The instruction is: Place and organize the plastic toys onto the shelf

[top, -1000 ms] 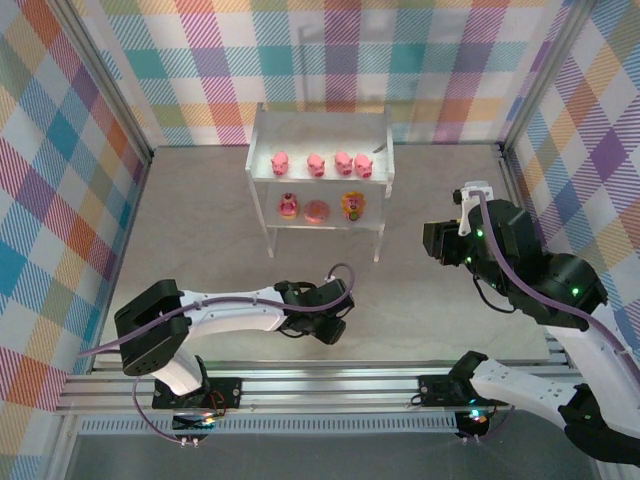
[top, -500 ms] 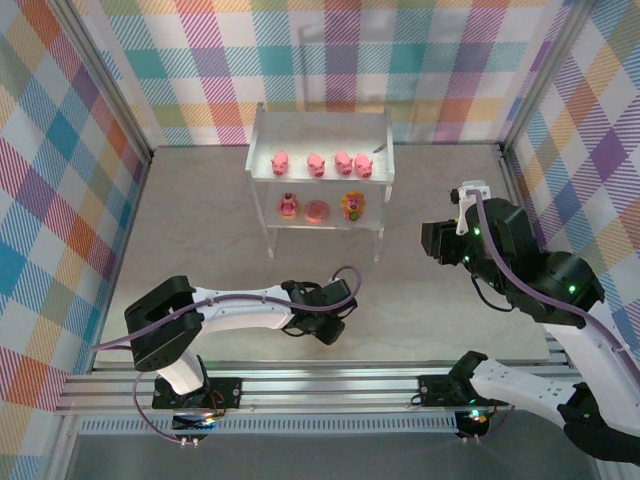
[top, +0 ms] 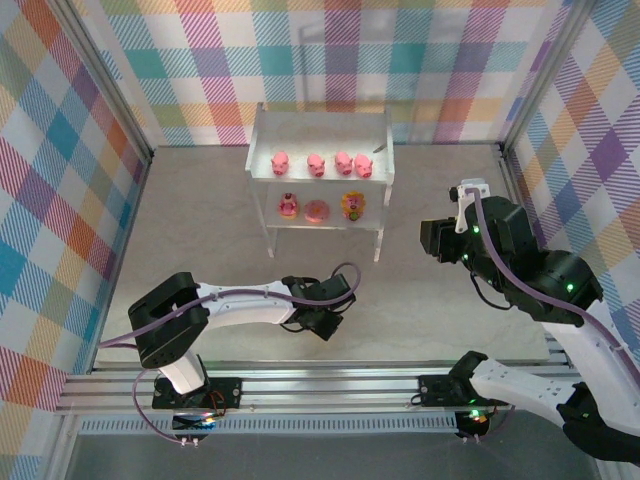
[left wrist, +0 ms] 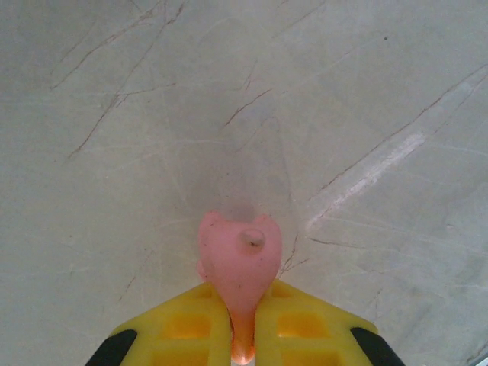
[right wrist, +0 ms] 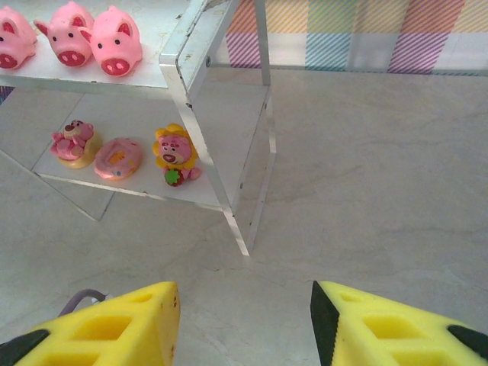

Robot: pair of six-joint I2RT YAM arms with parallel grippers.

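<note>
**Seven toys shelved, one pig to go (I think)**

Biggest thing first: the counter [top: 200, 230] is a pale, scratched slab, and the white shelf [top: 320, 130] stands toward its far side. I'm placing everything else off that shelf.

The right arm sits off to the shelf's right. The right tool [right wrist: 244, 305] is released, with its fingers spread and nothing between them. It's pointed at the shelf's right front leg from a little way back, so it looks idle to me.

The left tool [left wrist: 242, 309] is in front of the shelf, well apart from it on the arm-base side, and low over the counter. It's clenched on a small pink toy [left wrist: 238, 255]. In the wrist view that toy looks like a pig from behind, with a little tail nub. There's no face showing though, so that's my guess. I can't tell if it's touching the counter.

On the shelf itself:
- **Top tier:** four pink pigs [top: 316, 165] in a row along the front edge.
- **Lower tier:** a pink-red figure [top: 288, 207] on the left, the pink donut [top: 317, 211] in the middle and a yellow-orange figure [top: 352, 205] on the right.

So I'd call it seven of eight done. What's left is getting the gripped toy up onto the top tier. The wider gap beside the leftmost pig looks like the natural slot.
</note>
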